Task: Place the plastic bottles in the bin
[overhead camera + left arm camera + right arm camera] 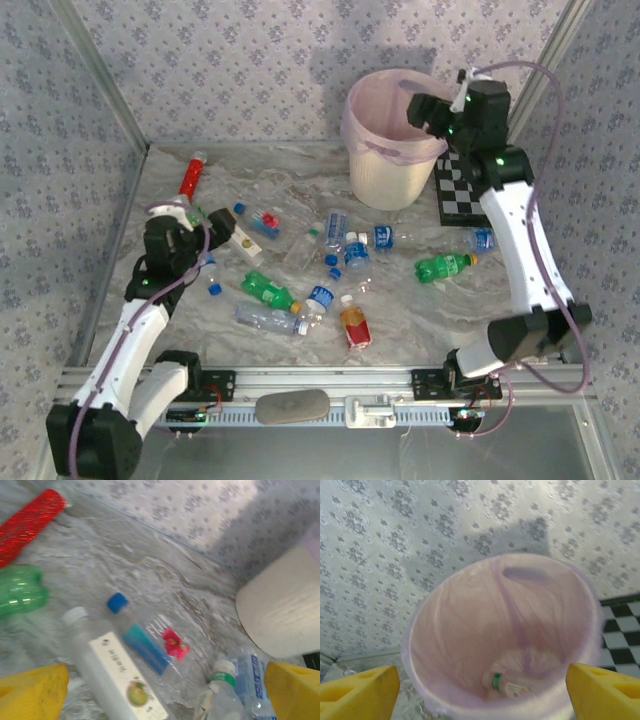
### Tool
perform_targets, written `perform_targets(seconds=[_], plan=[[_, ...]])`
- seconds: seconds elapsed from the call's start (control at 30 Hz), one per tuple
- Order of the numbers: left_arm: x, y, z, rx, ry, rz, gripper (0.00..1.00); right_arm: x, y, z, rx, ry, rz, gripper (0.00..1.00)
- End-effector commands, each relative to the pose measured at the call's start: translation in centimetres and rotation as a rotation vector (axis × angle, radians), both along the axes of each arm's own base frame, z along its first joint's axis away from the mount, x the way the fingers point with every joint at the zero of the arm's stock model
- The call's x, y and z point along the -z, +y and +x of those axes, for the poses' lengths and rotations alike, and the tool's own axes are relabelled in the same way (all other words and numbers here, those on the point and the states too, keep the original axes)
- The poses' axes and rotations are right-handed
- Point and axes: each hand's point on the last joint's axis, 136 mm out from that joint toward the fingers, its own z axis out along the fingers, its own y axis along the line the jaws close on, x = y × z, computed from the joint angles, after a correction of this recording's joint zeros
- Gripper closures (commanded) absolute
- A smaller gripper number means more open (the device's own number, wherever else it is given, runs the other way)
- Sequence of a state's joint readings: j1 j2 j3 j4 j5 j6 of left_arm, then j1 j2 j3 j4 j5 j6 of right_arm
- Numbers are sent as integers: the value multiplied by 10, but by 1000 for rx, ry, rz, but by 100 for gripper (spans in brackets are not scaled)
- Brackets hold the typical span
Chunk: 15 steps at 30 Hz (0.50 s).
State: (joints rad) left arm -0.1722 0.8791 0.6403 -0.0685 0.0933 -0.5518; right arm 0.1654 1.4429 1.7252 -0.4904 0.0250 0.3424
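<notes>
No word, brand or number can be read anywhere on the bench (165, 570). In the left wrist view, a white-capped bottle (100, 665) carries a long white label with small dark characters, too blurred to make out, next to a round green picture. Beside it, a blue-capped bottle (142, 640) wears a blue label and a red flower-like mark. A blue-labelled bottle (252, 677) shows pale print, unreadable. Inside the bin (415, 645), a bottle with a green band (502, 682) bears a pale label, its print illegible.
</notes>
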Motion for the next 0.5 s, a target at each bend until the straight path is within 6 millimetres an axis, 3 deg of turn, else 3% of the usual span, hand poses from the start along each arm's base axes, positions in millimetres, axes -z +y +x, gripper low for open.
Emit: perform_targets(seconds=[0.0, 0.27, 0.3, 0.47], plan=[[-13, -23, 13, 55, -50, 90, 0, 43, -19, -29, 55, 133, -40, 12], [0, -95, 28, 226, -22, 126, 0, 129, -57, -116, 224, 309, 35, 12], [2, -101, 29, 239, -15, 129, 0, 152, -60, -125, 244, 355, 41, 12], [10, -119, 28, 277, 10, 142, 0, 212, -75, -162, 385, 456, 147, 12]])
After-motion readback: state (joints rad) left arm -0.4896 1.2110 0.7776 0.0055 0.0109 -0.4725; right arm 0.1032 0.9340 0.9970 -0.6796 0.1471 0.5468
